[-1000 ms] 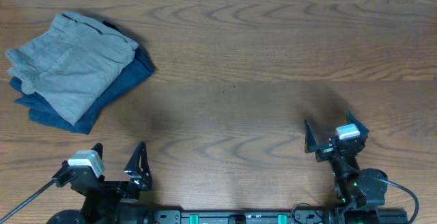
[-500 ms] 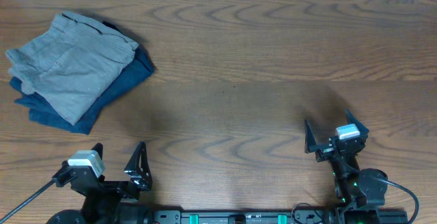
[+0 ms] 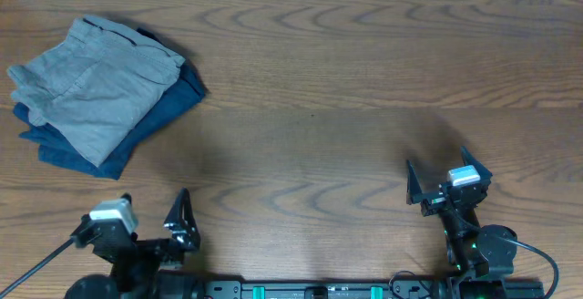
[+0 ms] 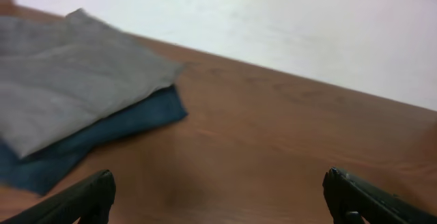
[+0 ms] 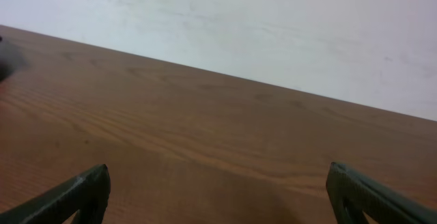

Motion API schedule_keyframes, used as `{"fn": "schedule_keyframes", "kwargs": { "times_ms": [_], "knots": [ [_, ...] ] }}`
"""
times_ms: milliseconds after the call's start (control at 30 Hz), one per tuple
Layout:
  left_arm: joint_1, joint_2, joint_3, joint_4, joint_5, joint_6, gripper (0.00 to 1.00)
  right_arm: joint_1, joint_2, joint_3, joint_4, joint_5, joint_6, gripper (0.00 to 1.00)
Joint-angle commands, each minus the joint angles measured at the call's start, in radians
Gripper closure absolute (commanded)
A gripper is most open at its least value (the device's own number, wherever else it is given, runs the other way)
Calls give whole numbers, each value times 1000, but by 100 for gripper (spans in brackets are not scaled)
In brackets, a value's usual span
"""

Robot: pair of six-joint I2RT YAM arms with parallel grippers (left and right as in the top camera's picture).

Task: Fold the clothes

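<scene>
overhead: grey pants (image 3: 91,85) lie folded atop navy garment (image 3: 173,108), far left of table (image 3: 319,108). left pincer (image 4: 218,200) and right pincer (image 3: 444,173) gape wide, empty, well apart from the stack. cloth judged soft, light, floppy; grip the thick waistband edge.

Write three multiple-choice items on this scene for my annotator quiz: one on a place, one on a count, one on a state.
1. The grey pants lie: A) at the centre B) on the navy garment, far left C) under the right arm.
2. Garments in view: A) one B) two C) three.
3. The left gripper and right gripper are: A) open, empty B) shut on cloth C) one shut.
Key: B, navy edges show beneath the grey; B, only two cloths appear; A, fingers spread, only table between.
</scene>
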Motion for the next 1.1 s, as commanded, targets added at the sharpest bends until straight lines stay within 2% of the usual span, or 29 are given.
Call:
{"fn": "schedule_keyframes", "kwargs": {
  "times_ms": [0, 200, 300, 633, 1067],
  "knots": [
    [33, -18, -106, 8, -89, 21, 2, 9, -8, -2, -4, 6, -14, 1],
    [105, -141, -373, 198, -88, 22, 2, 9, -8, -2, -4, 6, -14, 1],
    [113, -133, -470, 325, -85, 33, 2, 9, -8, -2, -4, 6, -14, 1],
    [114, -139, -774, 840, -86, 66, 2, 9, -8, -2, -4, 6, -14, 1],
    [113, -137, -785, 797, -80, 66, 2, 9, -7, -2, -4, 6, -14, 1]
  ]
}}
